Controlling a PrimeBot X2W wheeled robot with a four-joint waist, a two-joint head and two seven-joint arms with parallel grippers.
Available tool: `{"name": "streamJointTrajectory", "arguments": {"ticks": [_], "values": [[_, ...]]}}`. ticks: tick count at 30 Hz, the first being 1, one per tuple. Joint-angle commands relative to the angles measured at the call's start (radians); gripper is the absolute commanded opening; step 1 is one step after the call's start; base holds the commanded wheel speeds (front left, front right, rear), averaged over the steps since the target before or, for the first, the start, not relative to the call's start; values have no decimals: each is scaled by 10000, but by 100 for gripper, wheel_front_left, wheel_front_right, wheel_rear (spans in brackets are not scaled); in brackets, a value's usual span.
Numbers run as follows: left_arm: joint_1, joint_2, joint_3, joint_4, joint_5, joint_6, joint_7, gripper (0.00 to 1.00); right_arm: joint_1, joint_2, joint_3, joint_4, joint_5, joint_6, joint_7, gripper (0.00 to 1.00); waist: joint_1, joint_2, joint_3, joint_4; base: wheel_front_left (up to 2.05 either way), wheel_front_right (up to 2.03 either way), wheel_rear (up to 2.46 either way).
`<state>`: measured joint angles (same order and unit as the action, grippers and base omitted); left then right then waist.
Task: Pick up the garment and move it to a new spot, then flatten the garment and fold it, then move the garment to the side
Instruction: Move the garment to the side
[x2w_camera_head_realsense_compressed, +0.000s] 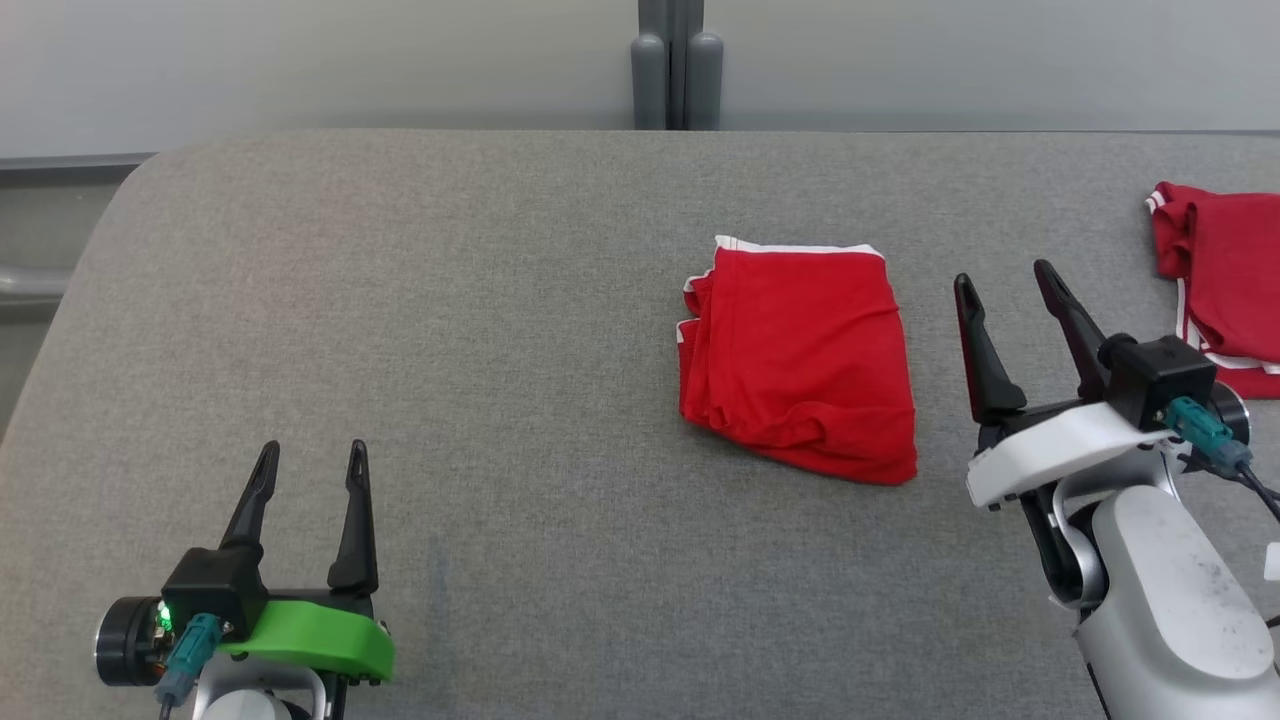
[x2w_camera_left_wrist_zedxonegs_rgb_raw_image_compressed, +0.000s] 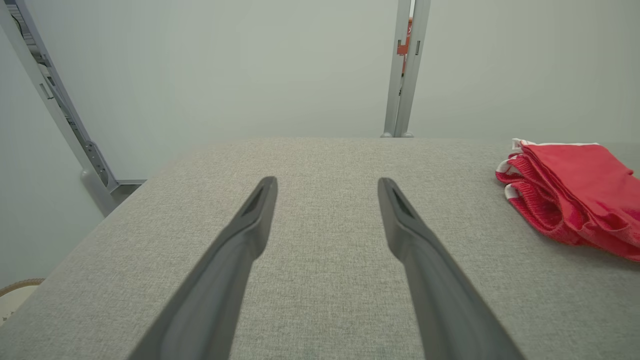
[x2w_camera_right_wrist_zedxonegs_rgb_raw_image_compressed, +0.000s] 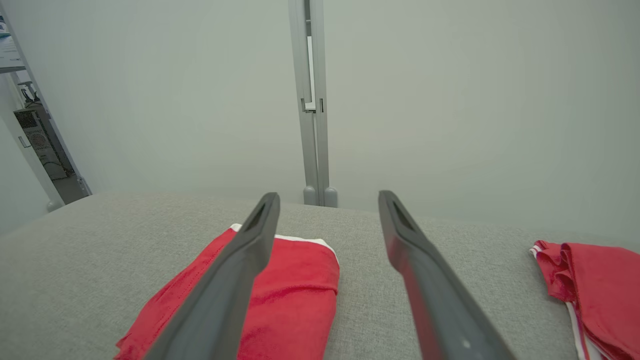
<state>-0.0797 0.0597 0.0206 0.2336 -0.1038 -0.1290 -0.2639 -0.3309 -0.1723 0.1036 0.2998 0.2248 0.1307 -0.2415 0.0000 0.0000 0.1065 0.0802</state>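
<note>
A red garment (x2w_camera_head_realsense_compressed: 800, 360) with white trim lies folded into a compact pad on the grey table (x2w_camera_head_realsense_compressed: 450, 330), right of centre. It also lies at the right edge of the left wrist view (x2w_camera_left_wrist_zedxonegs_rgb_raw_image_compressed: 575, 195) and at the lower left of the right wrist view (x2w_camera_right_wrist_zedxonegs_rgb_raw_image_compressed: 280, 295). My right gripper (x2w_camera_head_realsense_compressed: 1005, 270) hovers open just right of it, touching nothing. My left gripper (x2w_camera_head_realsense_compressed: 312, 450) stands open over bare table at the lower left, far from the garment. Both pairs of fingers are empty (x2w_camera_left_wrist_zedxonegs_rgb_raw_image_compressed: 325, 182) (x2w_camera_right_wrist_zedxonegs_rgb_raw_image_compressed: 327, 197).
A second red garment (x2w_camera_head_realsense_compressed: 1225, 280) with white stripes lies folded at the table's right edge, also in the right wrist view (x2w_camera_right_wrist_zedxonegs_rgb_raw_image_compressed: 595, 285). A grey post (x2w_camera_head_realsense_compressed: 677, 65) stands behind the table's far edge. The table's rounded corner is at the far left.
</note>
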Motion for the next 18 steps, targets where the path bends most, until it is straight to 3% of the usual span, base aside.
{"name": "streamJointTrajectory", "arguments": {"ticks": [1, 18], "values": [[-203, 4, -24, 23, -11, -22, 2, 100, -296, -68, -2, 202, -41, -3, 66, 100, 0, 0, 278, 259, 0, 0, 0], [-818, -59, -242, 59, -154, -26, 3, 100, -2440, -34, 294, 4072, 191, -3, 855, 100, 0, 0, 1213, 932, 0, 0, 0]]}}
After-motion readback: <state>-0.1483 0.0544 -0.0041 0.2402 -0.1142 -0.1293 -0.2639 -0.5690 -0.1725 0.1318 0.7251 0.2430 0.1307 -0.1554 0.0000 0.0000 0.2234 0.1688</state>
